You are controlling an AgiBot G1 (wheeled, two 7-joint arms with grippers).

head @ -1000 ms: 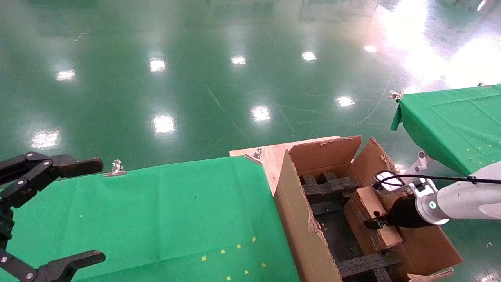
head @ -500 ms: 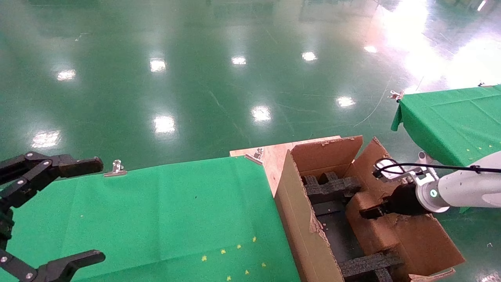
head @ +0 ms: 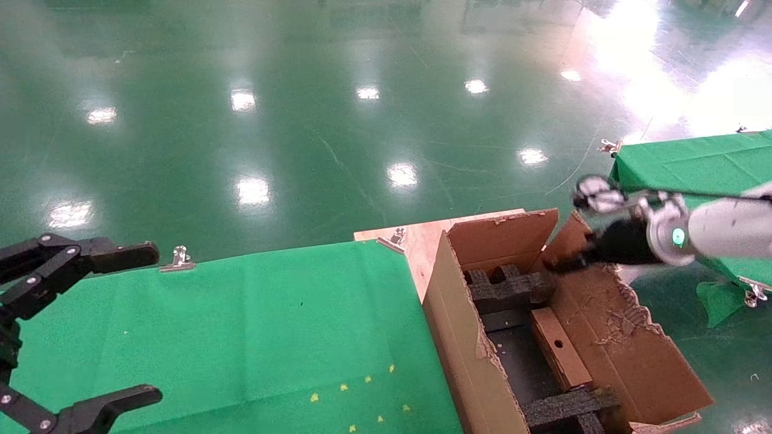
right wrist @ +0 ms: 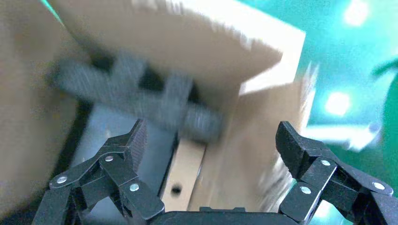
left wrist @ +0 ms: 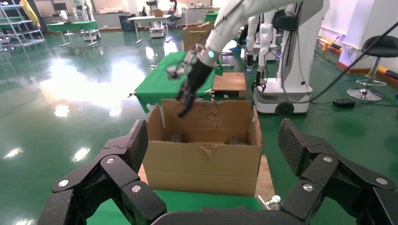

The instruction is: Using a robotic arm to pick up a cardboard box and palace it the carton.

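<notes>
Cardboard box (head: 561, 348) on edge inside the carton (head: 464, 337), right gripper (head: 558, 265) above the carton's far end, fingers spread, empty, left gripper (left wrist: 213, 154) parked at near left, fingers spread.

Right robotic arm (head: 724, 226): white, green ring light lit, reaching in from 3 o'clock edge of head view, raised, black wrist pointing toward 9 o'clock. Right gripper (right wrist: 209, 145): fingers spread wide, nothing between them. Left gripper (head: 90, 325): parked at 8 o'clock corner of head view, fingers (left wrist: 133, 145) spread wide apart, empty, well apart from right arm.
</notes>
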